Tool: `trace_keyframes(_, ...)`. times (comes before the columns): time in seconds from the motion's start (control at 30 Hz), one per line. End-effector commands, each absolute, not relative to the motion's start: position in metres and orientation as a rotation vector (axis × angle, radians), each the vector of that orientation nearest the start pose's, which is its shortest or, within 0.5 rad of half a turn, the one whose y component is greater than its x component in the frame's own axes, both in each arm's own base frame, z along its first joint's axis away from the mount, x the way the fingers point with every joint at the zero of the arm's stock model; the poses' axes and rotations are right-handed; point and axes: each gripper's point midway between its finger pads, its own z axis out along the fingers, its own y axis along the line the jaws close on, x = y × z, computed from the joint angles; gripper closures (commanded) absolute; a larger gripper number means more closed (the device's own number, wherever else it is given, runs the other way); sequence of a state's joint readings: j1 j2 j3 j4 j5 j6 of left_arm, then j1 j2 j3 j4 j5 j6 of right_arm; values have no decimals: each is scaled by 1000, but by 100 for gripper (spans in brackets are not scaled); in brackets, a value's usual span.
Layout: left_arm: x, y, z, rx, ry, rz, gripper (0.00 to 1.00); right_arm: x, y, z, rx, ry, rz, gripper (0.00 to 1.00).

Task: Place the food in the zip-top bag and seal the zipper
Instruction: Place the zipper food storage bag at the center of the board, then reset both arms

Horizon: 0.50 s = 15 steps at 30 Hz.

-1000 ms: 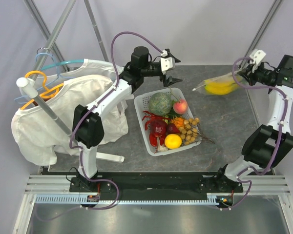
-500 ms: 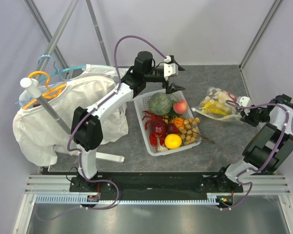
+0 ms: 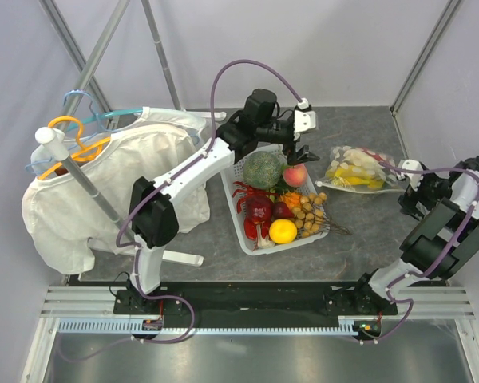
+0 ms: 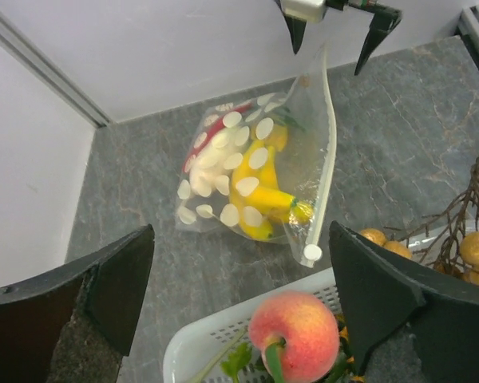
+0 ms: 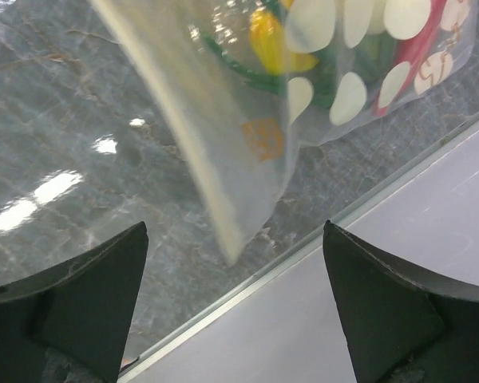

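The zip-top bag (image 3: 355, 169) lies flat on the grey table, right of the basket. Food shows inside it: a yellow banana bunch (image 4: 259, 191) and a red chili (image 4: 215, 136). The zipper (image 4: 327, 159) runs along the bag's near edge, with its white piece (image 4: 311, 252) at the left end, nearest the basket. My right gripper (image 3: 415, 187) is open at the bag's right corner; the zipper's far end (image 5: 223, 223) lies loose between its fingers. My left gripper (image 3: 305, 142) hangs open over the basket's far right corner, holding nothing.
A white slotted basket (image 3: 233, 163) holds a green melon (image 3: 262, 169), a peach (image 4: 295, 335), a lemon (image 3: 283, 230), a brown berry bunch (image 3: 307, 211) and red pieces. White cloth on hangers (image 3: 104, 183) fills the left. The side wall (image 5: 399, 303) runs close by the right gripper.
The right gripper brought the bag down from the air to the table, opened and let it go. The left arm swung right, over the basket's far corner towards the bag.
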State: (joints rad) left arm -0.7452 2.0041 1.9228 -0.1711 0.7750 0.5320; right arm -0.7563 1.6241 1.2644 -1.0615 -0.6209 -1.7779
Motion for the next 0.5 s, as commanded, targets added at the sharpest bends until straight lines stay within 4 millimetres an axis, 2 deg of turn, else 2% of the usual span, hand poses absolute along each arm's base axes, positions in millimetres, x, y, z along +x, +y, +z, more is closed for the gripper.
trace_keyframes(0.0, 351, -475, 301, 1475, 1238, -828, 2, 271, -158, 143, -1240, 2112, 118, 2)
trace_keyframes(0.07, 351, -477, 306, 1465, 1266, -808, 0, 258, -141, 148, -1257, 2093, 187, 2)
trace_keyframes(0.1, 344, -479, 295, 1493, 1306, -809, 0, 253, -135, 150, -1258, 2088, 212, 2)
trace_keyframes(0.2, 335, -480, 289, 1510, 1370, -804, 0, 237, -113, 165, -1261, 2060, 252, 2)
trace_keyframes(0.23, 335, -479, 286, 1504, 1404, -797, 0, 237, -108, 172, -1198, 2064, 268, 2)
trace_keyframes(0.27, 332, -481, 293, 1488, 1417, -813, 0, 238, -104, 178, -1167, 2057, 266, 2)
trace_keyframes(0.3, 329, -478, 283, 1502, 1474, -823, 0, 238, -101, 187, -1146, 2045, 241, 2)
trace_keyframes(0.33, 329, -478, 281, 1501, 1499, -826, 0, 241, -95, 195, -1090, 2024, 257, 2)
trace_keyframes(0.37, 328, -478, 292, 1489, 1495, -825, 0, 243, -91, 202, -1053, 2012, 264, 2)
trace_keyframes(0.4, 327, -476, 291, 1473, 1538, -829, 0, 245, -88, 212, -1019, 1995, 259, 2)
trace_keyframes(0.43, 325, -472, 281, 1484, 1599, -834, 0, 248, -83, 220, -975, 1973, 276, 2)
trace_keyframes(0.47, 323, -470, 287, 1474, 1611, -836, 0, 253, -75, 231, -874, 1948, 338, 2)
